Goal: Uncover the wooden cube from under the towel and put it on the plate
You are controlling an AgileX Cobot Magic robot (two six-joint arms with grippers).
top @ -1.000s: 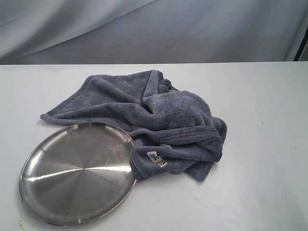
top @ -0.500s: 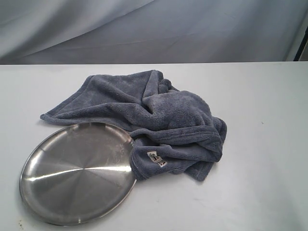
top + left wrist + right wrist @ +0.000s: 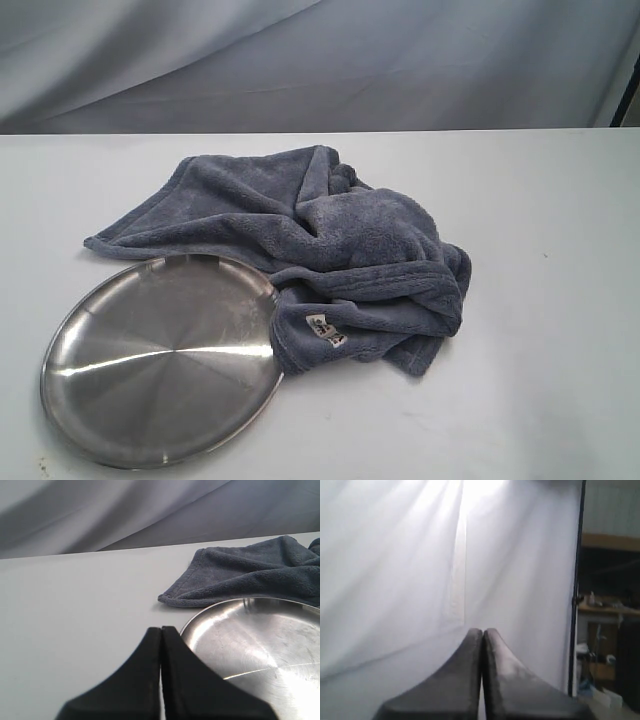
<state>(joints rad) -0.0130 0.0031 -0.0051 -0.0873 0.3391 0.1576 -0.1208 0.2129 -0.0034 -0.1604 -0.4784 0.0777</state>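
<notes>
A blue-grey fleece towel (image 3: 330, 240) lies bunched on the white table, its white tag (image 3: 325, 330) at the near hem. The wooden cube is hidden from every view. The round steel plate (image 3: 160, 360) rests at the front left, its rim touching the towel. In the left wrist view the plate (image 3: 260, 645) and a towel corner (image 3: 240, 575) lie ahead. My left gripper (image 3: 161, 630) is shut with nothing held, just short of the plate's rim. My right gripper (image 3: 482, 631) is shut and empty, facing a white curtain. Neither gripper appears in the exterior view.
The white table (image 3: 560, 300) spreads to the right of the towel and in front of it. A grey curtain (image 3: 320, 60) hangs behind the table's far edge. A dark pole (image 3: 576, 585) and shelves stand beyond the curtain in the right wrist view.
</notes>
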